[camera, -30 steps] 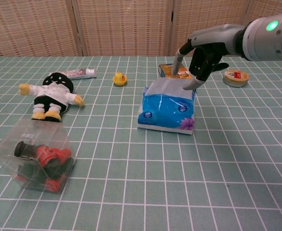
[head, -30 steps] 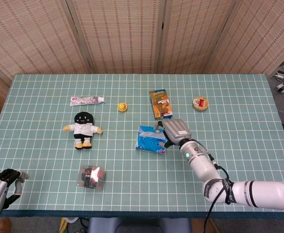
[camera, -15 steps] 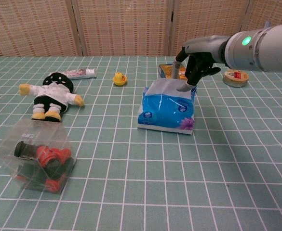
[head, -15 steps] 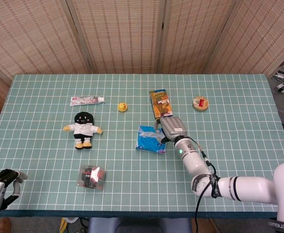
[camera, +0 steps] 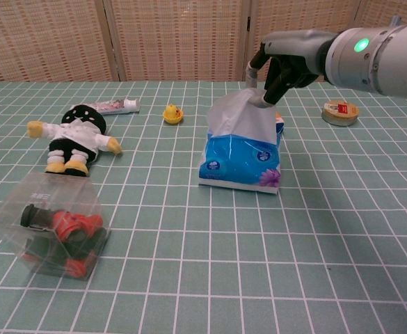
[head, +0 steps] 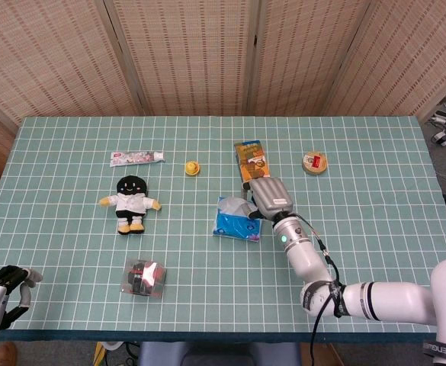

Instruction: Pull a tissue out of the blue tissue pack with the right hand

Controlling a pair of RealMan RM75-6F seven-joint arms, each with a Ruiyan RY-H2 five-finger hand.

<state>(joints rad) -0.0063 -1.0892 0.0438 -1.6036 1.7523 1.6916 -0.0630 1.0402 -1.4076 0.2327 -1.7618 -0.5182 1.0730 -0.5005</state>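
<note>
The blue tissue pack (camera: 239, 161) lies flat near the table's middle and shows in the head view as the blue tissue pack (head: 233, 223). A white tissue (camera: 239, 115) rises from its top in a tall sheet. My right hand (camera: 278, 64) pinches the tissue's upper corner, above the pack's far edge. From the head view my right hand (head: 270, 197) covers the pack's right side, with the white tissue (head: 238, 205) bulging beside it. My left hand (head: 0, 286) rests at the table's near left corner, fingers curled, holding nothing.
A black and white doll (head: 130, 200) and a clear box with red parts (head: 144, 277) lie to the left. A toothpaste tube (head: 136, 157), a small yellow duck (head: 192, 168), an orange snack box (head: 250, 158) and a round tin (head: 314, 162) sit along the far side.
My right hand has closed on the tissue and lifted, drawing the white sheet well up out of the pack. The left hand has barely moved.
</note>
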